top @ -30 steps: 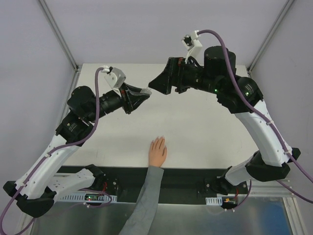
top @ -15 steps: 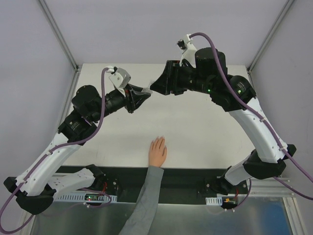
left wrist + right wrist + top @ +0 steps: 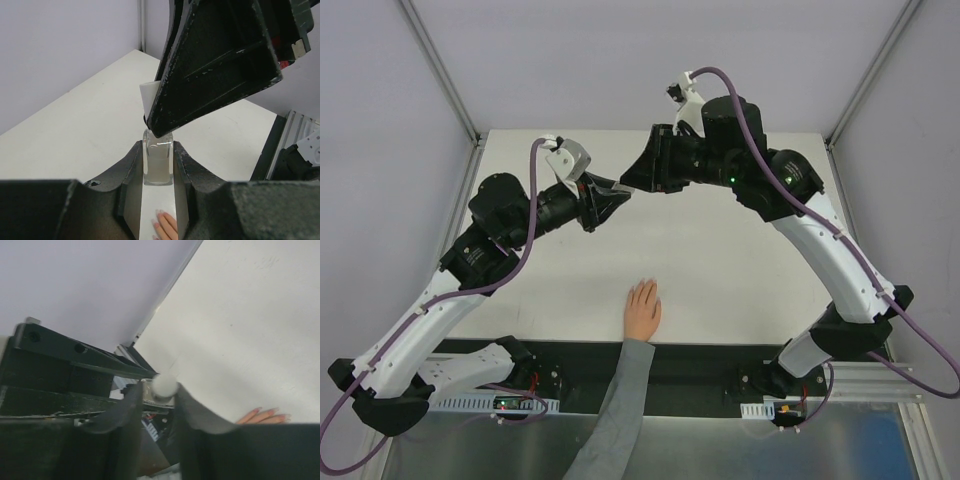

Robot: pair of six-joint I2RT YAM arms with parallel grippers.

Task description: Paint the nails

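Note:
A pale hand (image 3: 642, 310) in a grey sleeve lies flat at the table's near edge, fingers together. Its nails (image 3: 645, 286) point toward the table's far edge and also show low in the left wrist view as nails (image 3: 161, 214). Above the table's middle-left, my left gripper (image 3: 617, 191) is shut on a small clear bottle (image 3: 158, 162), which it holds upright. My right gripper (image 3: 628, 180) meets it from the right, fingers closed around the bottle's white cap (image 3: 164, 384). The hand (image 3: 265, 416) sits well below both grippers.
The white table (image 3: 720, 260) is bordered by grey frame posts at the back corners and a black base rail (image 3: 700, 365) along the near edge, where the grey sleeve (image 3: 620, 410) crosses. Pale walls surround the cell.
My right gripper moved left onto the bottle top and its jaws closed from wide to around the cap. The left gripper kept the bottle and shifted slightly. The hand stayed still.

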